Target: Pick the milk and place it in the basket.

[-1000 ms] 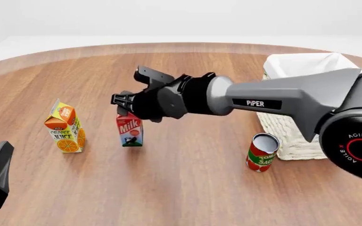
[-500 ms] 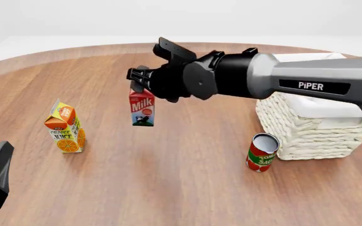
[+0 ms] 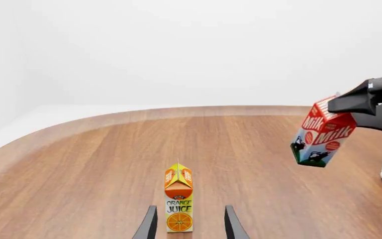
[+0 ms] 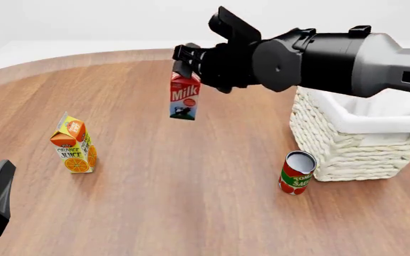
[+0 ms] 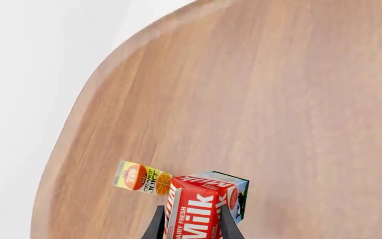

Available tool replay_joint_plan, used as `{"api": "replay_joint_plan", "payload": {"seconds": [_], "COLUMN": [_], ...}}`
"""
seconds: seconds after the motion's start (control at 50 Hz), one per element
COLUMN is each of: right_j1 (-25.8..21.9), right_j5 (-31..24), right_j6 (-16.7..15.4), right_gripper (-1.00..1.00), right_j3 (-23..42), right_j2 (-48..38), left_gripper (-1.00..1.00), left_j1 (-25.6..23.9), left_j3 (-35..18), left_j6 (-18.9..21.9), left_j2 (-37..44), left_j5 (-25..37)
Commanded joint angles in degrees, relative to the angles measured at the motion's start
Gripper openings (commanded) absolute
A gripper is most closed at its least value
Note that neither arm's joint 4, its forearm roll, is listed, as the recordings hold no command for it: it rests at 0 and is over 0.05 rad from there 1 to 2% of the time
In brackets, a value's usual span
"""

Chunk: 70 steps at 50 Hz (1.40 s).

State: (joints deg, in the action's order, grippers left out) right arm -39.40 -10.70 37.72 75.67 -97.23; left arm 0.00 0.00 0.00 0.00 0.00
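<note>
Front view | right hand point(image 4: 183, 63) clamps one milk point(image 4: 184, 97) | left hand point(image 3: 187, 226) apart | one basket point(image 4: 347, 146)

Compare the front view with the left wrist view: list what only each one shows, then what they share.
Only the front view shows the tomato can standing beside the basket, the basket's white cloth lining, and the right arm's body above it.

Only the left wrist view shows the left gripper open, its two fingers framing the juice carton.

Both show the milk off the table, pinched at its top by the right gripper, plus the standing juice carton, the table and some basket weave.
</note>
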Motion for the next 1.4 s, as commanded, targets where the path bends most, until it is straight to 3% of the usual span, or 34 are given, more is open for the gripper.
{"api": "replay_joint_plan", "payload": {"seconds": [0.02, 0.62, 1.4], "right_j1": [2.47, 11.49, 25.98], "right_j5": [-0.48, -5.70, -7.60], "right_j6": [-0.77, -5.89, -6.75], "right_gripper": [-1.00, -1.00, -1.00], "right_j3": [-0.75, -0.76, -0.36], "right_j2": [5.84, 17.51, 23.93], "left_gripper": [1.00, 1.00, 1.00], "left_j1": [0.00, 0.00, 0.00], "left_j3": [0.00, 0.00, 0.00], "left_j6": [0.00, 0.00, 0.00], "left_j2": [0.00, 0.00, 0.00], "left_j5": [0.00, 0.00, 0.00]}}
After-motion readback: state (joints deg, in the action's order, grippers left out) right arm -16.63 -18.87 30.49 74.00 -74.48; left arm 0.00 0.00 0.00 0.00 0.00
